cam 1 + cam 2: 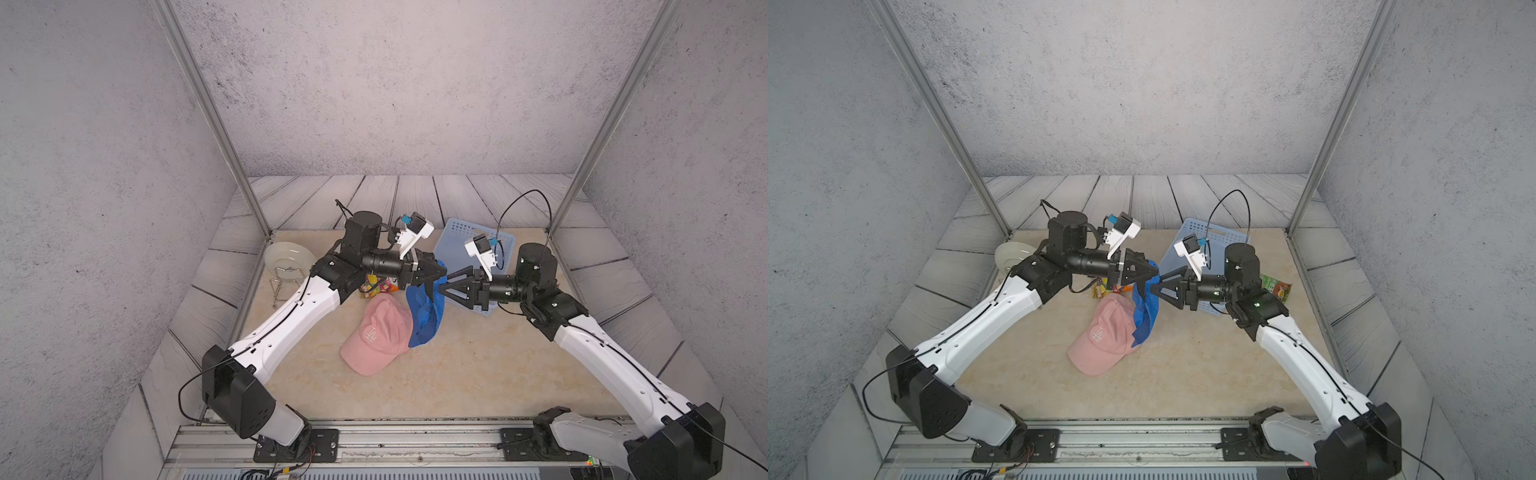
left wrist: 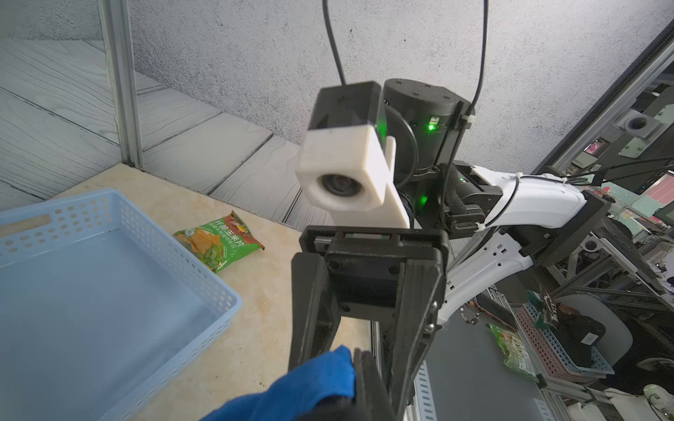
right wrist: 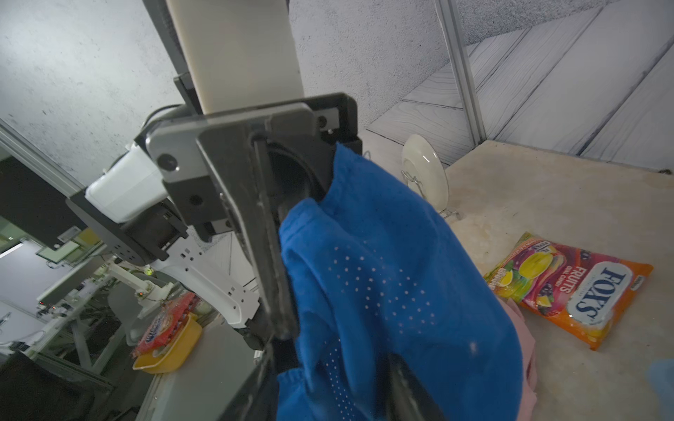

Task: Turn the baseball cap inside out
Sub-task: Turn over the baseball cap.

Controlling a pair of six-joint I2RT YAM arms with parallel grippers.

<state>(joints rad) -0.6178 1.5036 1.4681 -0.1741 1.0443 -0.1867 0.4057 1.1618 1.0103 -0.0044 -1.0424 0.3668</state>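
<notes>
Blue cap [image 3: 394, 284] reveals perforated fabric only in right wrist view.

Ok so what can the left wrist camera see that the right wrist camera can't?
Only the left wrist view shows the blue basket, the green snack bag and the right arm with its white camera. Only the right wrist view shows the white plate, the orange candy bag, a bit of the pink cap and the left arm. Both show the blue cap and the beige table.
</notes>
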